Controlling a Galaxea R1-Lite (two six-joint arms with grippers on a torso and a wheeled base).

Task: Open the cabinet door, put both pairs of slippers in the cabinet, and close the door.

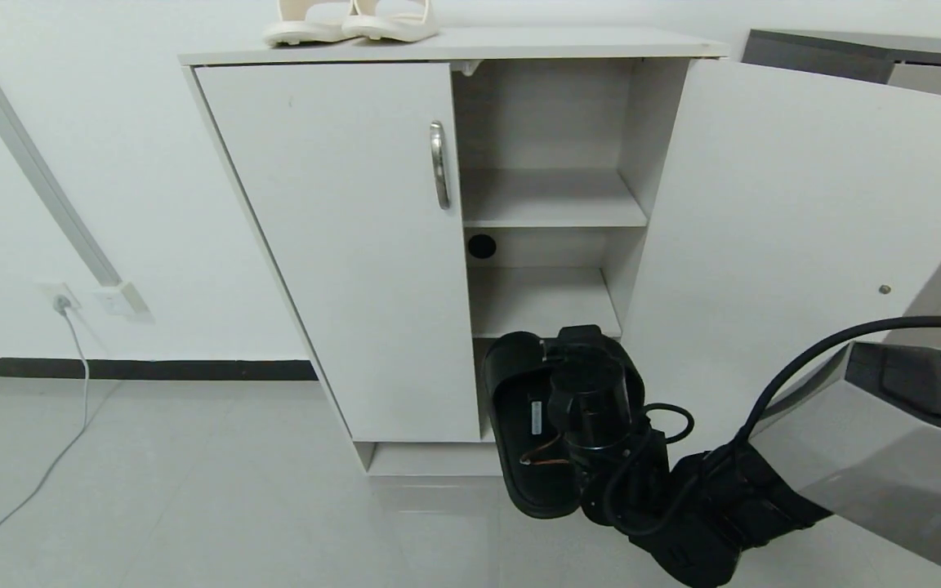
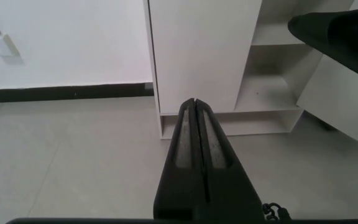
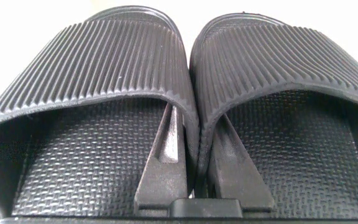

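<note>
A white cabinet [image 1: 519, 42] stands against the wall, its right door [image 1: 781, 229] swung open and its left door [image 1: 340, 245] closed. A pair of cream slippers [image 1: 352, 23] rests on its top. The pair of black slippers [image 1: 532, 433] hangs in front of the cabinet's lowest opening. My right gripper [image 3: 196, 118] is shut on them, one finger inside each slipper and their adjoining sides pinched between. In the left wrist view my left gripper [image 2: 194, 104] is shut on nothing, low over the floor facing the cabinet [image 2: 197, 50], with a black slipper [image 2: 340, 34] off to one side.
Two bare shelves [image 1: 548, 200] [image 1: 540, 302] show inside the open half. A metal handle [image 1: 439, 166] sits on the closed door. A wall socket with a cable [image 1: 62, 304] trails across the floor at the left. Grey furniture [image 1: 871, 53] stands behind the open door.
</note>
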